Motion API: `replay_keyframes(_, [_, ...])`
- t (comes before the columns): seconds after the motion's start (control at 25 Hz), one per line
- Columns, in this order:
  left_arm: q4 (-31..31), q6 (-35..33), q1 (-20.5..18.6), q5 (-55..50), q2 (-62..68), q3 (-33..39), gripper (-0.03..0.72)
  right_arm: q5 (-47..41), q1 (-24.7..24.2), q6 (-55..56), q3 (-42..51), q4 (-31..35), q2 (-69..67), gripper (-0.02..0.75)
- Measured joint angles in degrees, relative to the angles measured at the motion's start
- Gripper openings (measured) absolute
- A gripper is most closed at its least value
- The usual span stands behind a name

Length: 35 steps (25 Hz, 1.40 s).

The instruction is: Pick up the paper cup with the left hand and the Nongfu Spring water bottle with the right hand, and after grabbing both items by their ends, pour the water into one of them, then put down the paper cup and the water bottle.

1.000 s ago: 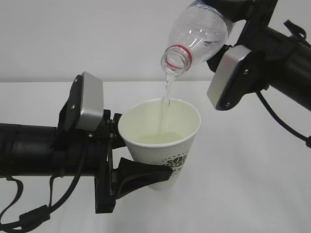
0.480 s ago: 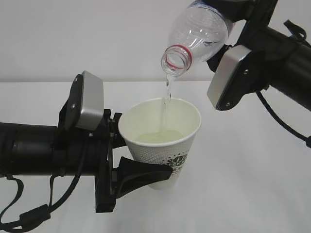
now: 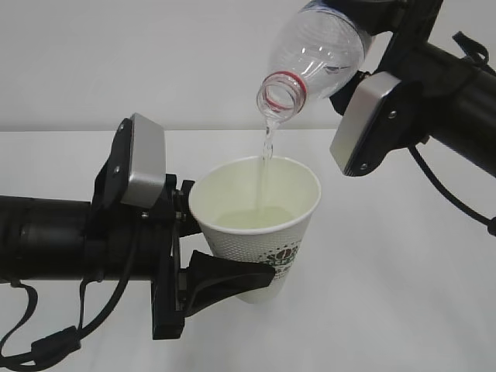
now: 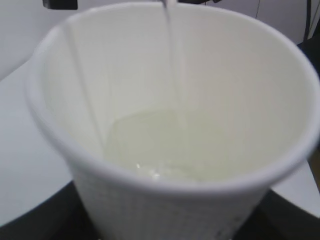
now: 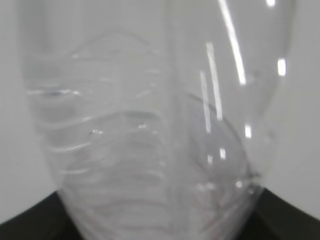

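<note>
Exterior view first: the paper cup [image 3: 260, 232] sits upright, raised just off the white table [image 3: 403, 263], white and tapered with a dotted wall and a green-and-black logo low on its side. Its open mouth faces up, and a shallow pool of water [image 3: 256, 219] lies in the bottom. A thin clear stream drops into it from the Nongfu Spring water bottle [image 3: 314, 58], tipped mouth-down above the cup, red neck ring showing at the opening, clear shoulder rippled. The left hand [image 3: 203, 252] has its black fingers closed around the cup's lower wall, one finger [image 3: 225, 279] wrapping across the front, silver-grey plate up. The right hand [image 3: 370, 31] grips the bottle's upper body from the right; its fingers are mostly hidden behind the plastic, so how they sit is hard to judge. Left wrist view looks straight into the cup [image 4: 170, 125]. Right wrist view is filled by blurred ribbed plastic [image 5: 150, 125].
</note>
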<state>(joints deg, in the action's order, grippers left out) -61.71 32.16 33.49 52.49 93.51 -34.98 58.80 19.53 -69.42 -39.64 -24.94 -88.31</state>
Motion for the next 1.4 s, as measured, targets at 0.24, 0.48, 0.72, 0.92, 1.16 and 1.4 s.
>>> replay_keyframes(0.24, [0.0,0.0,0.0,0.0,0.0,0.0,0.491,0.0,0.0,0.0,0.0,0.1,0.0,0.469])
replay_keyframes(0.48, [0.0,0.0,0.0,-0.1,0.0,0.0,0.491,0.0,0.0,0.0,0.0,0.1,0.0,0.469])
replay_keyframes(0.72, [0.0,0.0,0.0,-0.9,0.0,0.0,0.491,0.0,0.0,0.0,0.0,0.1,0.0,0.469])
replay_keyframes(0.92, [0.0,0.0,0.0,-1.0,0.0,0.0,0.491,0.0,0.0,-0.1,0.0,0.1,0.0,0.469])
replay_keyframes(1.16, [0.0,0.0,0.0,-1.0,0.0,0.0,0.491,0.1,0.0,-0.1,0.0,0.1,0.0,0.469])
replay_keyframes(1.4, [0.0,0.0,0.0,-1.0,0.0,0.0,0.491,0.1,0.0,-0.1,0.0,0.1,0.0,0.469])
